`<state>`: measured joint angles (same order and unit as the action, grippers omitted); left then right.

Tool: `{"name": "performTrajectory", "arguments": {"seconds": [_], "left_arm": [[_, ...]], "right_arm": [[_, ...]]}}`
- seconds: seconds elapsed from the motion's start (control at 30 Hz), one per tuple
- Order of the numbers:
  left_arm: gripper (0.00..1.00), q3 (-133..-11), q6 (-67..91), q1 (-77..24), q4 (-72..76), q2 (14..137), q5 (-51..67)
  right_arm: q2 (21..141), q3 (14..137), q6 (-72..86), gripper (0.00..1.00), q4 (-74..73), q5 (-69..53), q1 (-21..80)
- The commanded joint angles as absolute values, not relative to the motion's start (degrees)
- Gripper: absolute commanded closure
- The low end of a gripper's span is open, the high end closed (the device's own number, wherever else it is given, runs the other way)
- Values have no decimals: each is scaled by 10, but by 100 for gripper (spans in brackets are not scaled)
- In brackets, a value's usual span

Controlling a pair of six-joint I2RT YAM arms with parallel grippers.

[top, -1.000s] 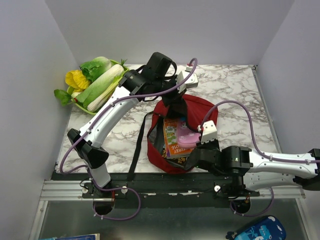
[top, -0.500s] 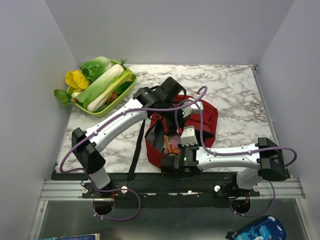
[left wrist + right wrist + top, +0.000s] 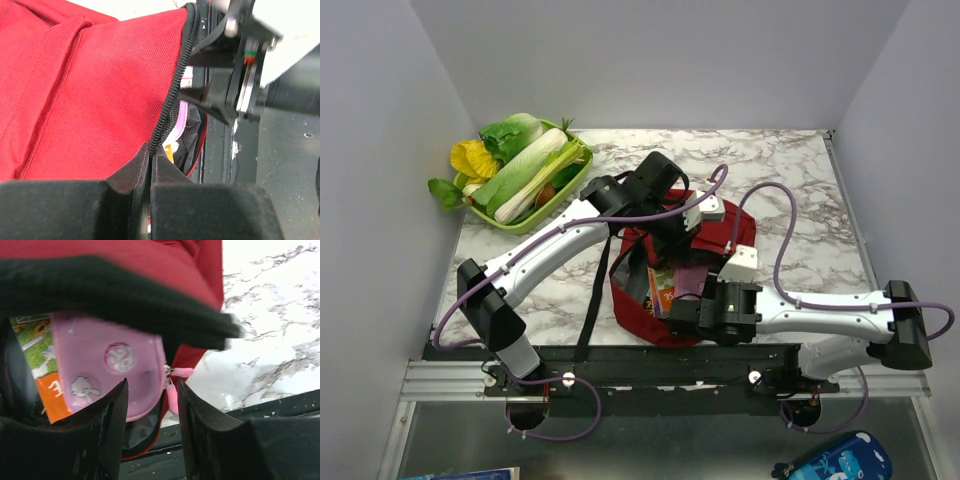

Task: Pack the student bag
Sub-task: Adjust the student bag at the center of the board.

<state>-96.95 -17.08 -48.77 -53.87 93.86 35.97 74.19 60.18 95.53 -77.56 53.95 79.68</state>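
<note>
You're seeing the left arm point(image 3: 550, 235) and right arm point(image 3: 820, 303) wearing white shells, black joints and purple cables point(image 3: 772, 188); left gripper point(image 3: 150, 156) and right gripper point(image 3: 151, 390) showing black fingers point(image 3: 100, 432).

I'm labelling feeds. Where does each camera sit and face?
Top external: above, behind the bases, facing down on marble table and large dark-red fabric backpack; both arms show.
Left wrist: along the left gripper, shut on the backpack's zipper edge.
Right wrist: past the open right gripper into the backpack.
Wrist views share the pink pencil case inside.

A dark-red fabric backpack point(image 3: 732, 228) lay by the white marbled table's point(image 3: 800, 180) near edge. A green plastic basket point(image 3: 576, 168) sat at its far-left corner.
</note>
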Motion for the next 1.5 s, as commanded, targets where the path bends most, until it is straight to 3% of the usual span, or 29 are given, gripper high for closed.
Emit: {"name": "performTrajectory", "arguments": {"seconds": [0.0,0.1,0.37,0.43,0.5,0.7,0.83,1.0,1.07,1.2,1.47], "left_arm": [[92,-988,-159,-490,-534,937,397],[91,-990,-157,-490,-534,936,399],[90,-1005,-155,-489,-541,931,402],[90,-1012,-148,-487,-541,929,408],[90,-1026,-144,-484,-545,929,410],[83,-1056,-166,-483,-589,940,433],[85,-1043,-187,-483,-609,944,437],[85,-1006,-198,-483,-603,931,424],[85,-996,-202,-482,-601,927,417],[85,-982,-208,-480,-600,923,402],[85,-961,-200,-480,-591,911,401]], "right_arm": [[798,659,975,49,-868,551,816],[803,651,941,49,-787,567,855],[828,600,786,49,-542,589,846],[833,592,786,55,-516,568,831],[831,570,802,64,-515,553,812],[795,530,820,66,-529,514,821],[794,523,837,68,-537,484,844],[808,545,831,93,-539,504,932],[818,555,845,98,-554,503,953],[831,563,872,99,-584,498,969],[821,476,904,99,-503,497,942]]}}
